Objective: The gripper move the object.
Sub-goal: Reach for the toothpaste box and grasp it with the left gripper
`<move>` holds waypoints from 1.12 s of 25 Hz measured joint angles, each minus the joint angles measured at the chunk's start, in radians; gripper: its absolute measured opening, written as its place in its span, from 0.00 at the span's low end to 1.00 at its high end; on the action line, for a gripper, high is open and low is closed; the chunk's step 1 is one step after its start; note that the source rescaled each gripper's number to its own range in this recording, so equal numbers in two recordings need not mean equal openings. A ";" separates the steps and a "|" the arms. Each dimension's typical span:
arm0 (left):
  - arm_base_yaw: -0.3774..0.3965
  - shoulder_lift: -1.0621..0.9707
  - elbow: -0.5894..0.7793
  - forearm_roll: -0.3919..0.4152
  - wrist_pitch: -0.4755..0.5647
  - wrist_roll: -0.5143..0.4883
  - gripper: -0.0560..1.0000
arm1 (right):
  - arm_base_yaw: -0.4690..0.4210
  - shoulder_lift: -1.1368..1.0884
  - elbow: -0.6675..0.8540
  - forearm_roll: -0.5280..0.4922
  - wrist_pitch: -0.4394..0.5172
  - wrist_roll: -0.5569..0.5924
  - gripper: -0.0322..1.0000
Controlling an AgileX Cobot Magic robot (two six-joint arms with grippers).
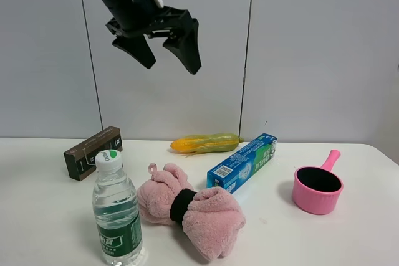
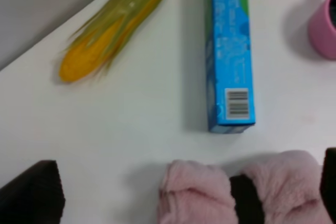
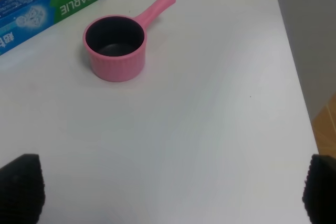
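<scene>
The left gripper [image 1: 169, 60] hangs high, jaws spread, empty. The toothpaste box [image 1: 243, 162] lies on the table [image 1: 349, 241] between corn [image 1: 206, 144] and pink pot [image 1: 318, 189]; its barcode shows from the head and the left wrist. Of the right gripper [image 3: 170, 190] only cut-off tips show, seemingly apart.

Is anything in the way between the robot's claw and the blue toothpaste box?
Nothing visible. The left gripper hangs open high over the table, and nothing covers the toothpaste box. The corn cob and pink towel lie beside it, not on it.
</scene>
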 joint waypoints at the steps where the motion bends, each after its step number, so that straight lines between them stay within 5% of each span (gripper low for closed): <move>1: -0.007 0.012 0.000 0.000 -0.014 -0.002 1.00 | 0.000 0.000 0.000 0.000 0.000 0.000 1.00; 28: -0.156 0.322 -0.001 -0.003 -0.349 -0.029 1.00 | 0.000 0.000 0.000 0.000 0.000 0.000 1.00</move>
